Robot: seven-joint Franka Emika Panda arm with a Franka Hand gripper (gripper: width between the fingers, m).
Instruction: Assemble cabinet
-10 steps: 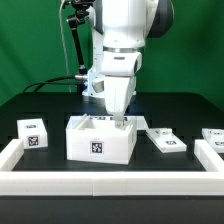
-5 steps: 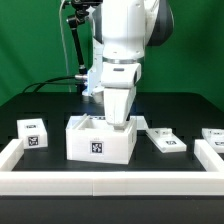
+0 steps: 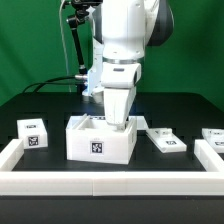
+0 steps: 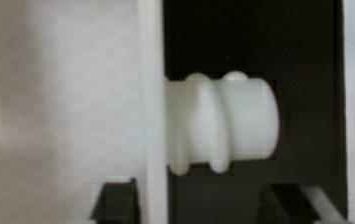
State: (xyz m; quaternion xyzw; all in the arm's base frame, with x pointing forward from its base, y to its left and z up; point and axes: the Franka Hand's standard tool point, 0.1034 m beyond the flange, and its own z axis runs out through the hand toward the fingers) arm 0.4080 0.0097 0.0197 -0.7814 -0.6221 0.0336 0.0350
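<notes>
Early in the assembly, by the look of it. Robot hand (image 3: 119, 120) down at the upper rim of the cabinet (image 3: 98, 143), at the far corner on the exterior view's right, fingertips at or just inside the wall. Partly open and closing; cannot tell whether gripping anything: fingertips masked by the rim, and the wrist view too blurred to help.

Directly beneath the hand, the cabinet itself: a white open-topped box frame, upright on the black counter (image 3: 55, 105), one square tag on the face turned to the camera. Inside of the frame mostly hidden, with no drawer box clearly seated there.

Loose parts all apart from the hand. Well off to the exterior view's left of the hand, a small tagged box (image 3: 33, 133), alone on the counter. Lower than the hand and just beside the cabinet on the exterior view's right, a flat tagged piece (image 3: 165, 141). Farther out the same way, a second tagged piece (image 3: 213, 134). Nearer the camera than the hand, a low white border rail (image 3: 110, 181) along the counter's edge.

Wrist view: very close and soft, a ribbed white knob (image 4: 227, 125) jutting from a white panel (image 4: 67, 100) against darkness. Possibly part of the cabinet, though not certain.

Judged done: frame set in place. Judged left: fitting the outlying pieces into the frame, so most of the job ahead.
</notes>
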